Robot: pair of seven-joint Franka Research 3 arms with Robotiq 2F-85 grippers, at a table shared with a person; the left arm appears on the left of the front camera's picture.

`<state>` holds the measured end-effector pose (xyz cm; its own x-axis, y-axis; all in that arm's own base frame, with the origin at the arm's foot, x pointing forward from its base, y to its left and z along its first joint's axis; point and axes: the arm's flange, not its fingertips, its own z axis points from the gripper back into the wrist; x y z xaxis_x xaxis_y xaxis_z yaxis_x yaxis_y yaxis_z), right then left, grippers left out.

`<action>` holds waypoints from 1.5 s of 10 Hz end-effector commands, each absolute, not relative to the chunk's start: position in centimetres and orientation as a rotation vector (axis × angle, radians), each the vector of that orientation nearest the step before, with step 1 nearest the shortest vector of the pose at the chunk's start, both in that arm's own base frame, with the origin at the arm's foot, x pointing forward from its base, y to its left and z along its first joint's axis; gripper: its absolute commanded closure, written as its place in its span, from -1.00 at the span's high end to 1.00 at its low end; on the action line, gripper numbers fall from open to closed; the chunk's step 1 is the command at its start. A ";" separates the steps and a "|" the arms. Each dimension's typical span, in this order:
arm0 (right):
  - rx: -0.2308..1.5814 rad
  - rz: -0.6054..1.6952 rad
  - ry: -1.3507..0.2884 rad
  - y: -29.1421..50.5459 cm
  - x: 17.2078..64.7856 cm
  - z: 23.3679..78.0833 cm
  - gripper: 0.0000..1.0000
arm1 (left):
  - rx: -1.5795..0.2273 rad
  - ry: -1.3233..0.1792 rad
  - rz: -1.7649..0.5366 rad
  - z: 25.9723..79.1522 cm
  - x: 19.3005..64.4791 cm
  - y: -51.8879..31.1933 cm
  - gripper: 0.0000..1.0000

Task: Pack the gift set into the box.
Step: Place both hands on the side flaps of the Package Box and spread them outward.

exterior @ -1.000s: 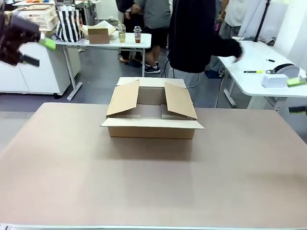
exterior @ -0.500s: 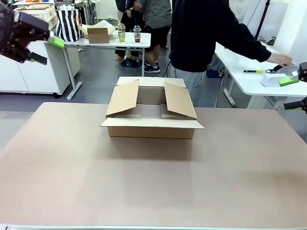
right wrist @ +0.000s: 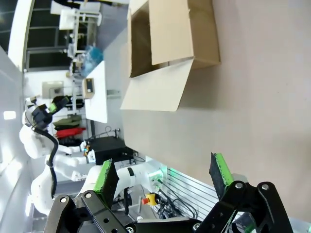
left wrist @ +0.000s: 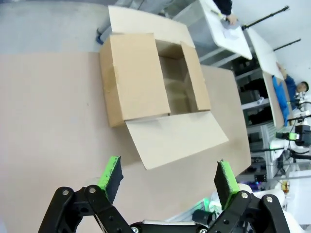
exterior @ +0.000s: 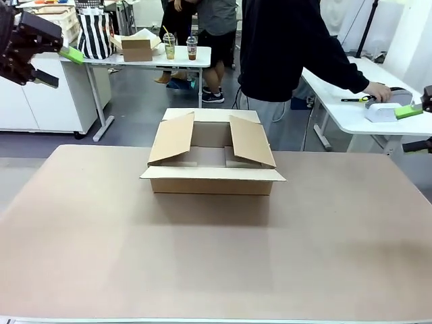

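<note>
left hand (exterior: 59,67) raised high, spread wide, empty | right hand (exterior: 412,128) raised, spread wide, empty | box (exterior: 212,185) flaps open

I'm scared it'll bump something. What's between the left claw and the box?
Just bare table between the left claw and the box, in the left wrist view.

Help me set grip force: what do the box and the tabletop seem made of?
The box looks like plain brown cardboard, matte, with creased fold-out flaps and thin sheet edges. The tabletop is smooth, matte tan, with no visible grain: perhaps laminate or a mat, I cannot tell which.
</note>
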<state>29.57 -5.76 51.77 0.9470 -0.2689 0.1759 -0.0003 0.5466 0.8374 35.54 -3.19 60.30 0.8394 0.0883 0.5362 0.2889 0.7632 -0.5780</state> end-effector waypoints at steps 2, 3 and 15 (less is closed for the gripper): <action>1.016 -0.152 -0.306 -5.7 29.5 51.6 1.00 | -0.521 -0.280 -0.216 62.4 41.6 -12.2 1.00; 1.016 -0.152 -0.306 -5.7 29.5 51.6 1.00 | -0.414 -0.201 -0.268 61.4 44.0 -16.5 1.00; 1.016 -0.152 -0.306 -5.7 29.5 51.6 1.00 | 0.081 -0.237 -0.061 49.9 49.9 -33.5 1.00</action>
